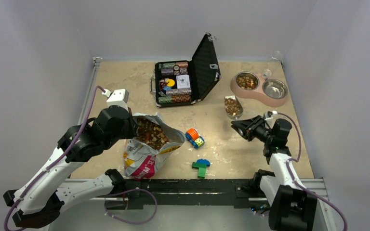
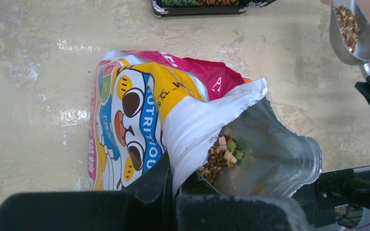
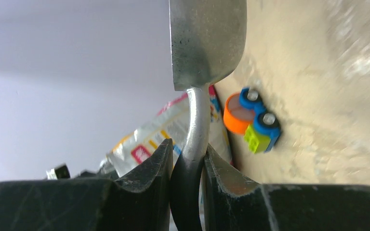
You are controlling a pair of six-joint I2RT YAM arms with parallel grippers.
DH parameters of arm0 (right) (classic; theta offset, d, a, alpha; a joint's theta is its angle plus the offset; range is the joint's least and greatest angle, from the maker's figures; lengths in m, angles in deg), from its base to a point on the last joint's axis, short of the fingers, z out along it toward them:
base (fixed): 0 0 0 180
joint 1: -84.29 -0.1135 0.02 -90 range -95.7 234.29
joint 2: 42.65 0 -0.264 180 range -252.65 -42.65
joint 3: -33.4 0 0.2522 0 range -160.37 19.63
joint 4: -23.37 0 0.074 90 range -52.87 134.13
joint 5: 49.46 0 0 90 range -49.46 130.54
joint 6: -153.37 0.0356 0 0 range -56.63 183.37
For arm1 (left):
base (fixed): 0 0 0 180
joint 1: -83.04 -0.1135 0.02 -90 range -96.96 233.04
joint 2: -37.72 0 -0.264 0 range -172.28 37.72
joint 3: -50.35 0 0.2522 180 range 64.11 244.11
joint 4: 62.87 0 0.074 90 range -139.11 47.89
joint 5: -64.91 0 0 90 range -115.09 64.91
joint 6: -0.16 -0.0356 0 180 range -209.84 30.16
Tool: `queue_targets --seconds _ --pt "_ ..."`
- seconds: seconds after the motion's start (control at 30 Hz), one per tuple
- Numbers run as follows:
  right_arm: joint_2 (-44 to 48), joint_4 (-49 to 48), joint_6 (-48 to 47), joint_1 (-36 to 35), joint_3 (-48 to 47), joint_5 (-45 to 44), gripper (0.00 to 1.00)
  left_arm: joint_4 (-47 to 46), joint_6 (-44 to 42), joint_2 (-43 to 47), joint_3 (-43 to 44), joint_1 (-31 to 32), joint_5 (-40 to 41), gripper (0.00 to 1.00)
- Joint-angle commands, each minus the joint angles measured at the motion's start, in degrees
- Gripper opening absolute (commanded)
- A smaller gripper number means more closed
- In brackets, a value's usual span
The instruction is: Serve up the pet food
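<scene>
Left arm (image 1: 50, 171): white links, black joints.
Right arm (image 1: 280, 166): white links, black joints.
Cables (image 1: 90, 101): thin, purple, one per arm.
Jaws: matte black, scuffed.

From table (image 1: 125, 82) centre: open case (image 1: 185, 79) at 12; double bowl (image 1: 260, 87) at 2; bag (image 1: 142, 163) at 8 (pet food (image 1: 149, 134) in its mouth); scoop (image 1: 232, 106) at 7 of bowl; toy car (image 1: 194, 138) at 3 of bag; blocks (image 1: 201, 167) at 6 of car.

Toy car (image 1: 195, 138) sits between bag (image 1: 144, 161) and scoop (image 2: 366, 45) (bare table (image 1: 231, 149) around it).
</scene>
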Motion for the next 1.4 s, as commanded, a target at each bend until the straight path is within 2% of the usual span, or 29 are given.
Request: queue_targets --seconds 0.0,0.2,0.57,0.73,1.03,1.37 --pt "-4.0 -13.7 -4.0 8.7 -1.4 2.2 0.0 -4.7 -3.3 1.9 3.5 -0.1 1.0 0.0" --pt "-11.3 -12.8 -5.4 16.8 -7.2 -2.0 0.0 -4.7 -6.0 2.4 4.2 0.0 1.6 0.0" --pt "-22.2 -7.5 -2.9 18.0 -19.9 -13.2 0.0 -8.4 -11.9 2.0 4.1 -0.1 -0.3 0.0" --pt "-26.2 0.2 -2.3 18.0 -26.2 -16.8 0.0 -9.9 -14.3 0.8 4.2 -0.1 -2.2 0.0" --pt "-33.7 17.9 -2.8 18.0 -38.1 -20.3 0.0 -11.4 -15.7 0.6 3.1 -0.2 -0.2 0.0" --pt "-43.3 39.3 -2.5 18.0 -55.7 -22.8 0.0 -12.7 -15.8 -1.6 4.0 -0.4 0.6 0.0"
